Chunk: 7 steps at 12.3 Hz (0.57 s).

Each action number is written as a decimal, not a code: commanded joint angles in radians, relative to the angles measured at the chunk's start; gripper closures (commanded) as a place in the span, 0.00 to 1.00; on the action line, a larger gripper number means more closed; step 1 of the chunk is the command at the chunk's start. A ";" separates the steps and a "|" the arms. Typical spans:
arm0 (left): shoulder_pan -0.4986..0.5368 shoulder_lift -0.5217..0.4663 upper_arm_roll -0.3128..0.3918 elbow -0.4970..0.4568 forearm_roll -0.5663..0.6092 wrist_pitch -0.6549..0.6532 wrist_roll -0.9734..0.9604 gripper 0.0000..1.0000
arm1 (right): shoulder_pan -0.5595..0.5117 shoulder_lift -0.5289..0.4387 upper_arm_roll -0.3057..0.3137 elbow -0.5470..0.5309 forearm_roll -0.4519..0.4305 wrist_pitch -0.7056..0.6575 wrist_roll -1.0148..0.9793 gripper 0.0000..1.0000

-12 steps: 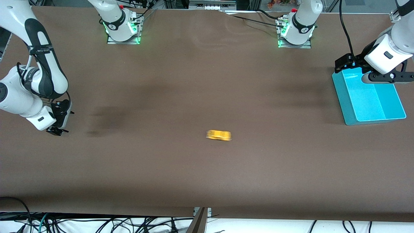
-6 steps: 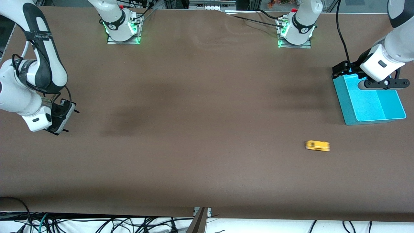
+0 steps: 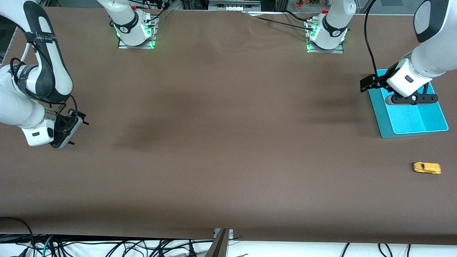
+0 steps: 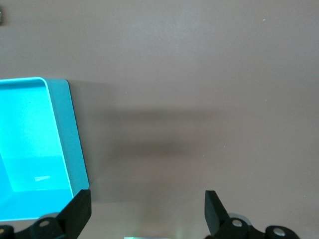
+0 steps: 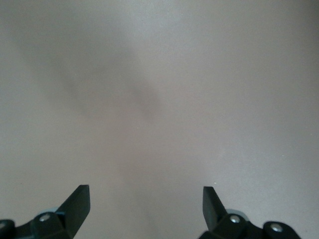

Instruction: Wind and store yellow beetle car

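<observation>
Distance between car and fingers decides the coming move. The yellow beetle car is on the bare brown desk at the left arm's end, nearer the front camera than the cyan bin and apart from it, its long axis running along the desk's length. The left gripper hangs over the bin with fingers spread wide and nothing between them; it is by far the closer one, and the car lies toward the camera from it. The right gripper waits low over the desk at the right arm's end, fingers also apart and empty. Neither wrist view shows the car. Its wheels and windows are too small to make out, but it is rolling toward the desk's end.
</observation>
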 commanded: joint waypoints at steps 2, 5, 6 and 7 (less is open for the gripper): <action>0.049 0.010 -0.003 -0.052 0.006 0.105 0.208 0.00 | -0.004 -0.002 0.009 0.023 0.004 -0.036 0.016 0.00; 0.084 0.058 0.010 -0.052 0.025 0.130 0.450 0.00 | -0.004 -0.001 0.009 0.023 0.003 -0.036 0.014 0.00; 0.098 0.081 0.030 -0.051 0.025 0.156 0.556 0.00 | -0.001 -0.001 0.009 0.023 0.003 -0.036 0.013 0.00; 0.118 0.111 0.043 -0.045 0.025 0.190 0.663 0.00 | 0.001 -0.001 0.009 0.023 0.003 -0.036 0.013 0.00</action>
